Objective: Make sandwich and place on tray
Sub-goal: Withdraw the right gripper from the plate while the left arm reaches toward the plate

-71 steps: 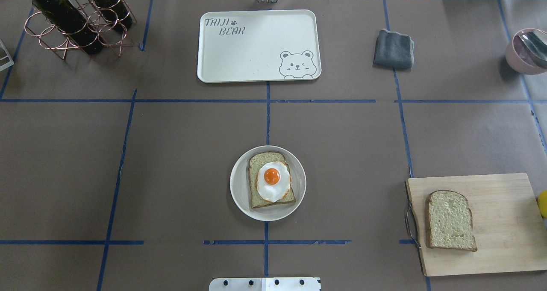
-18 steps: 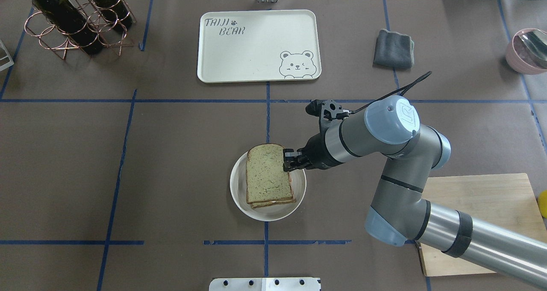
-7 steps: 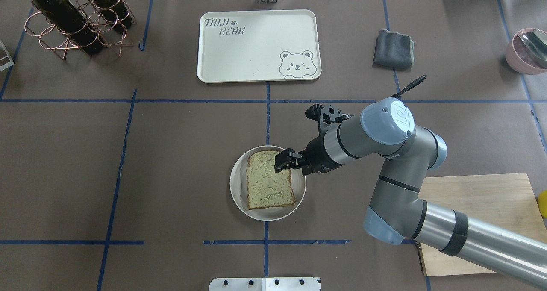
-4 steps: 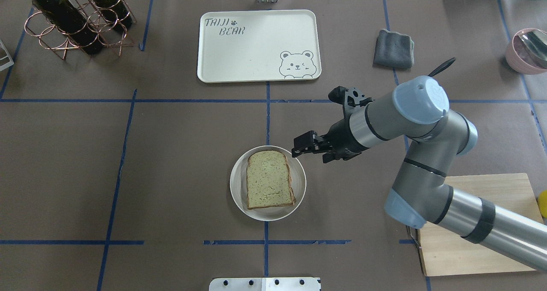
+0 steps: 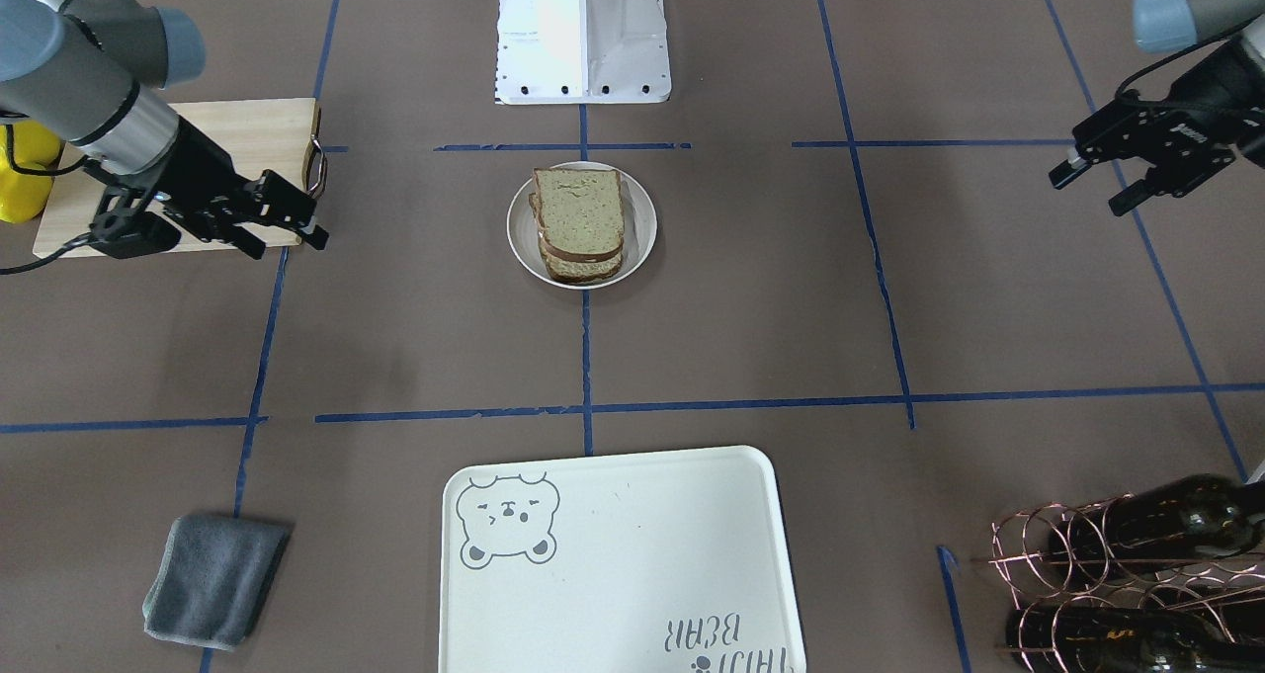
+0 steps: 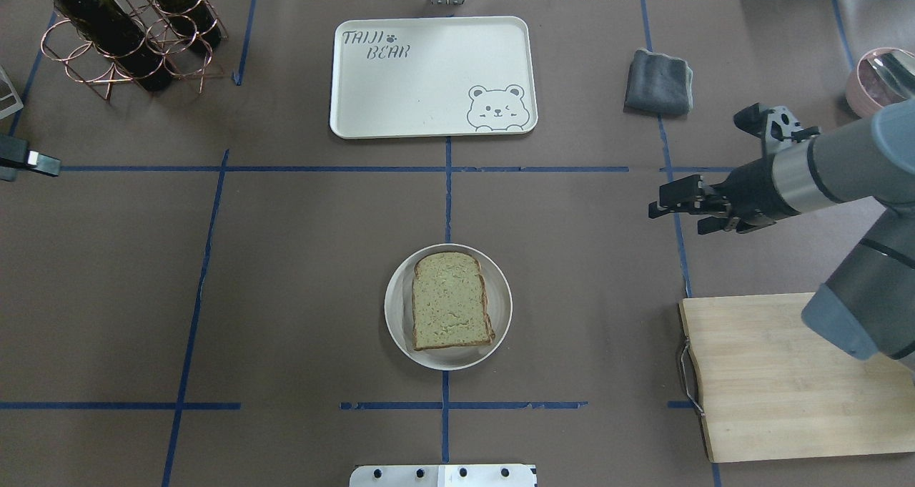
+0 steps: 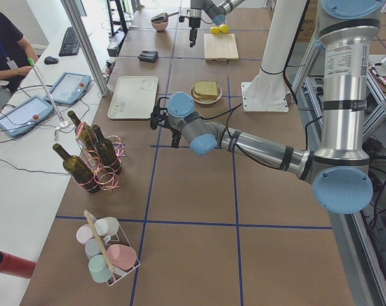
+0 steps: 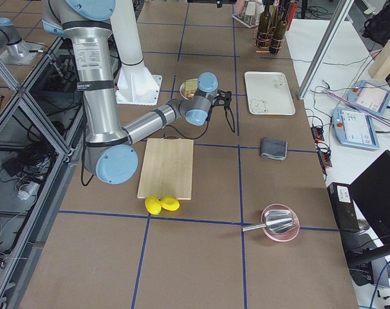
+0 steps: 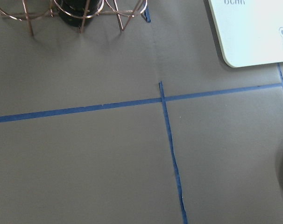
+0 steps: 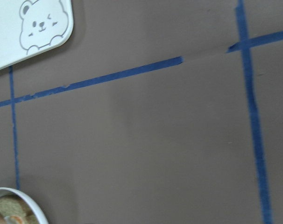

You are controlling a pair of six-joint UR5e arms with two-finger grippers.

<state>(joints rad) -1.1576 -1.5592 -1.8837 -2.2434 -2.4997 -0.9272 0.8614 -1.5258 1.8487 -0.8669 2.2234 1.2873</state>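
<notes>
We hold our right gripper (image 6: 675, 215) open and empty, the sandwich (image 6: 452, 301) well beyond its fingertips. If we pinch lopsidedly, it could shear apart before reaching the tray (image 6: 432, 76).

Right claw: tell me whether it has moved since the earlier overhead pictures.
Yes. The right claw has pulled back toward the view's right, away from the plate whose rim it was beside, and now hovers over the vertical blue tape line.
</notes>
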